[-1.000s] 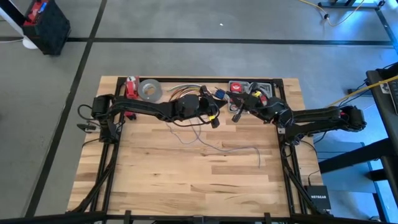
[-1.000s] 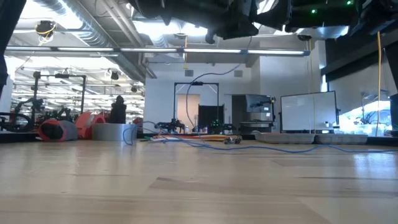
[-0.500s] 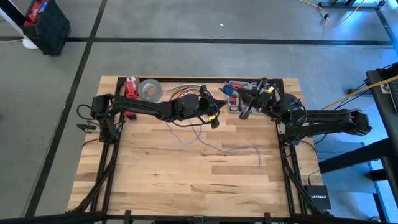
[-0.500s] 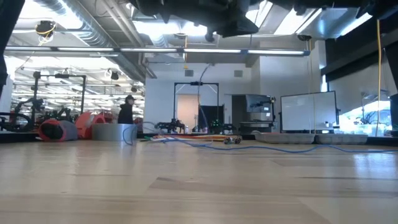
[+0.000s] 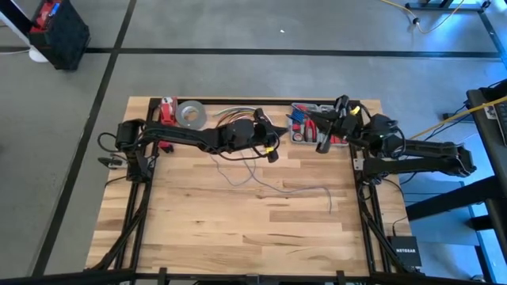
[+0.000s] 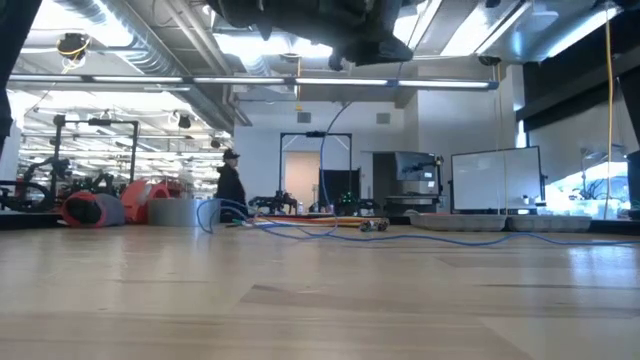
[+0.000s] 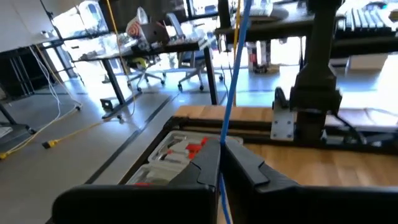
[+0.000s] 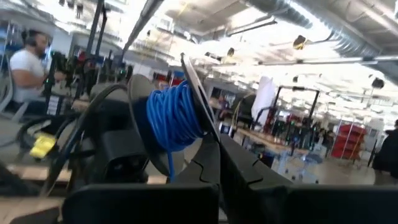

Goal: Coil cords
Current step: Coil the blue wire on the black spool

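The cord is a thin bluish wire. Part of it lies slack on the table (image 5: 297, 190), and in the low view (image 6: 322, 165) it rises in an arc toward the arms. My left gripper (image 5: 274, 150) is at the table's far middle, shut on the cord (image 7: 231, 93). My right gripper (image 5: 323, 136) is over the tool case (image 5: 305, 127) at the far right. It is shut on a dark spool wound with blue cord (image 8: 174, 115). My left gripper pinches the cord (image 7: 222, 163) between its two fingers. The cord runs on past the fingertips, lifted clear of the table. My right gripper pinches the spool's thin flange (image 8: 208, 127) between its fingertips. The wound blue cord sits beside the fingers, and the spool is lifted clear.
A grey tape roll (image 5: 188, 115), a red object (image 5: 166, 111) and a short arched bundle of orange, red and white cables (image 5: 234, 117) lie along the far edge. A person (image 6: 230, 190) walks in the room behind. Bare wood lies toward the near edge (image 5: 238, 237).
My right gripper has drawn away from my left gripper toward the table's right edge with the spool, turning as it went. The cord's arc in the low view has changed shape. My left gripper has stayed put.
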